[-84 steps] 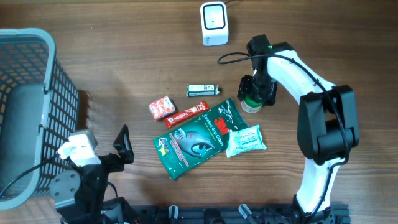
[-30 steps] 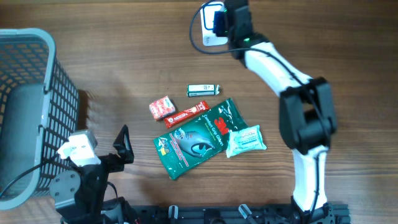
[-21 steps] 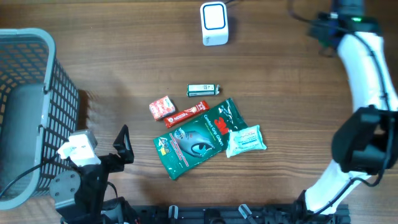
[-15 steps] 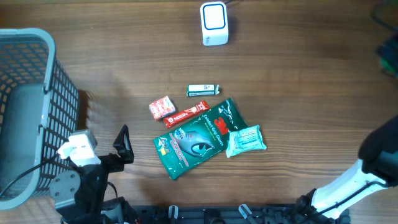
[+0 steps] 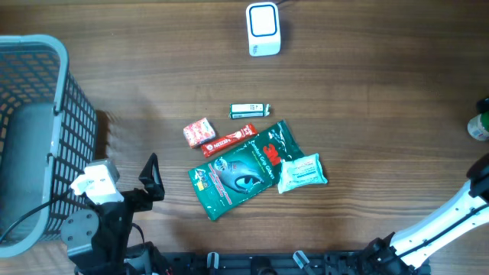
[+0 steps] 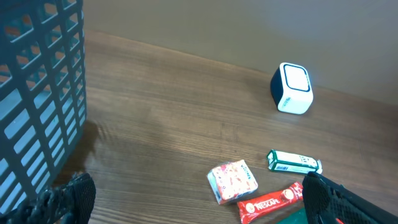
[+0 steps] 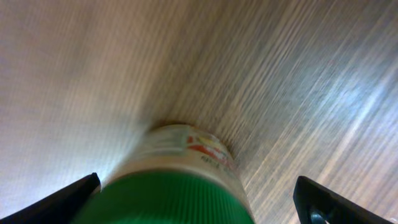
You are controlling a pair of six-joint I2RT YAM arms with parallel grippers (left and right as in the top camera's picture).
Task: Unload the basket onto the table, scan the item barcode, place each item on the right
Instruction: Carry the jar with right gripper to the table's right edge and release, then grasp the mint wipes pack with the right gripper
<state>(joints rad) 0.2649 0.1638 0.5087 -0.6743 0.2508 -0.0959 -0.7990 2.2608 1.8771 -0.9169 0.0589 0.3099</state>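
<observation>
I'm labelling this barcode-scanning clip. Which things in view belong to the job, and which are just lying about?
Job in hand:
barcode scanner
green-capped bottle, far right

Lying about for now:
small green-and-white box
red-and-white packet
red bar
green pouch
tissue pack
basket

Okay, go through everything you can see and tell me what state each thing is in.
Left pincer: open, empty.
Right pincer: open, astride bottle.
Bottle: upright, capped, not gripped.
Scanner: standing, nothing at its face.
Basket: upright, looks empty.
Pouch: lying flat.
Wipes: flat, at pouch's edge.
Box: lying flat.
Bar: lying flat.
Candy: lying flat.
</observation>
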